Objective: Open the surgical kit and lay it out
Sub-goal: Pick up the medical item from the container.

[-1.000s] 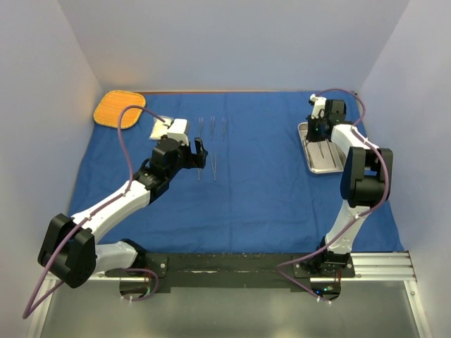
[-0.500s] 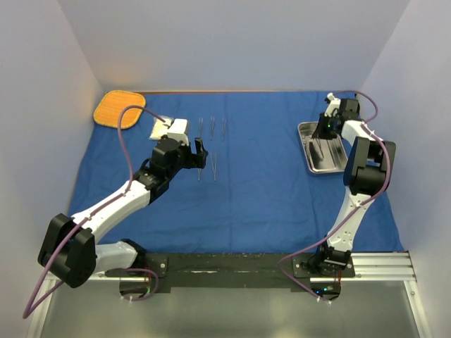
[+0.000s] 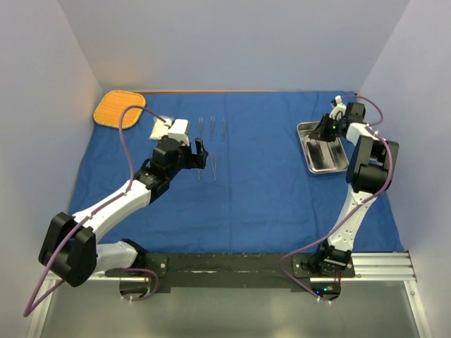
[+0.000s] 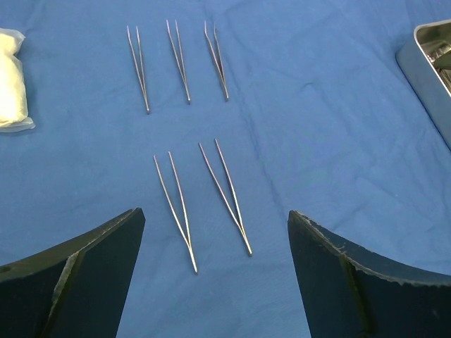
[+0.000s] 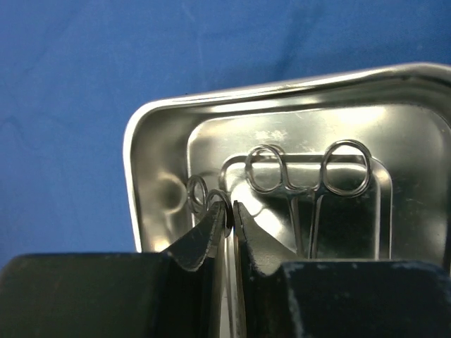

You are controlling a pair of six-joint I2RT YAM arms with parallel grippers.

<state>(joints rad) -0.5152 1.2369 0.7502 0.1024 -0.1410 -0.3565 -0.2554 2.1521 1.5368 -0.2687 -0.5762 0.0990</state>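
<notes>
Blue cloth wrap (image 3: 268, 197) covers the worktop, spread flat as the field. Right hand (image 5: 229, 211), jaws a bare slit apart, noses a ring handle (image 5: 198, 191) inside the steel tray (image 5: 151, 120) far right, presumably to fetch it; whether it grips, I cannot tell. Left hand (image 4: 215, 218) hangs wide over two forceps (image 4: 225, 193), laid parallel for easy picking, long axes near-to-far, open tips toward the back wall.

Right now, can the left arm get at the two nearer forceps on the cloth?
Probably yes: the left gripper hangs open over the two nearer forceps, which lie bare and apart on the blue cloth, nothing across them.
</notes>
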